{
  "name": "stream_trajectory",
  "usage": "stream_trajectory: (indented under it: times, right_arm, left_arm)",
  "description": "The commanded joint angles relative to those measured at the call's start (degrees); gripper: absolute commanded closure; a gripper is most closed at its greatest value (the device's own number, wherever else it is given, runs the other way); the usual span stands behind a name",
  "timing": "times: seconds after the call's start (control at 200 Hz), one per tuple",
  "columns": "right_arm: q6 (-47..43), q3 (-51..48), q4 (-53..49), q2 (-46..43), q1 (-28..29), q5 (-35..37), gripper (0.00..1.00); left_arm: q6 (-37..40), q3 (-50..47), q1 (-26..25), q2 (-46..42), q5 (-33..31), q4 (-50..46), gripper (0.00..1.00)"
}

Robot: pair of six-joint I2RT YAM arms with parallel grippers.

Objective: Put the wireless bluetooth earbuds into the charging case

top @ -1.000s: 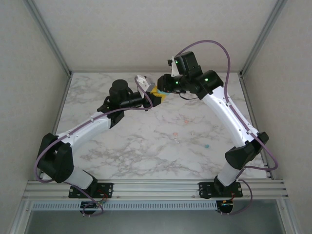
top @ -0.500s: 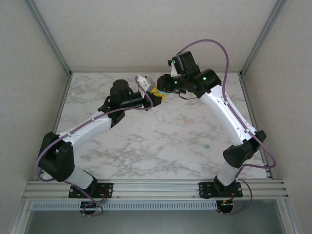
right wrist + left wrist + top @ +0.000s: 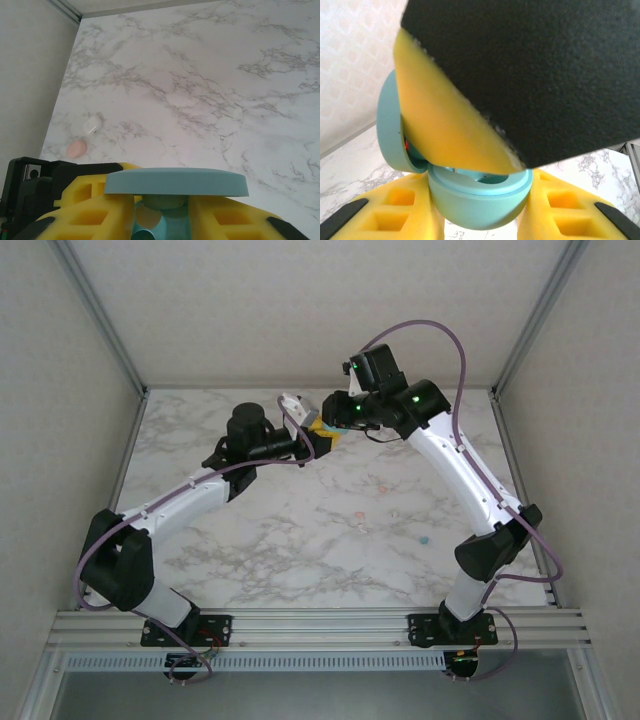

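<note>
Charging case: teal charging case (image 3: 477, 200), lid hinged open, held in the air between both arms above the far middle of the marble surface (image 3: 300, 550).
Left end effector (image 3: 477, 215): yellow fingers closed on the case's lower half.
Right end effector (image 3: 160, 220): yellow fingers closed on the same case, 1 pad lying across its opening.
Earbuds: pinkish-orange earbud (image 3: 357, 519), whitish earbud (image 3: 395, 512) and teal earbud (image 3: 423, 539) lie loose on the surface, well apart from the case.
Other cases: white case (image 3: 91, 123) and pink case (image 3: 76, 148), just beside each other near the side wall.

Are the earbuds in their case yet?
Not yet. The teal case is open, held in the left claw, with the right claw at it. Earbuds lie loose on the table and need putting in.
</note>
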Motion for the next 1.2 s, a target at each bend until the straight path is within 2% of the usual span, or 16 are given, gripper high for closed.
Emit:
stream_trajectory:
  times: [0.0, 0.205, 0.546, 1.196]
  right_arm:
    - [-0.6, 1.1, 2.8, 1.7, 0.5, -0.9, 0.69]
    - [-2.2, -2.5, 4.1, -2.0, 0.5, -2.7, 0.74]
    - [-3.0, -7.1, 6.1, -6.5, 0.5, -6.8, 0.73]
    - [-5.7, -4.9, 0.7, -7.2, 0.5, -3.9, 0.69]
  left_arm:
    - [-0.3, 2.7, -0.9, -0.2, 1.9, 3.3, 0.81]
    - [-2.2, 2.8, -0.3, 0.0, 0.8, 4.7, 0.82]
    - [-4.6, 2.2, 0.5, 0.0, 0.5, 8.1, 0.81]
    - [-4.9, 2.0, 0.8, -0.7, 0.6, 9.7, 0.81]
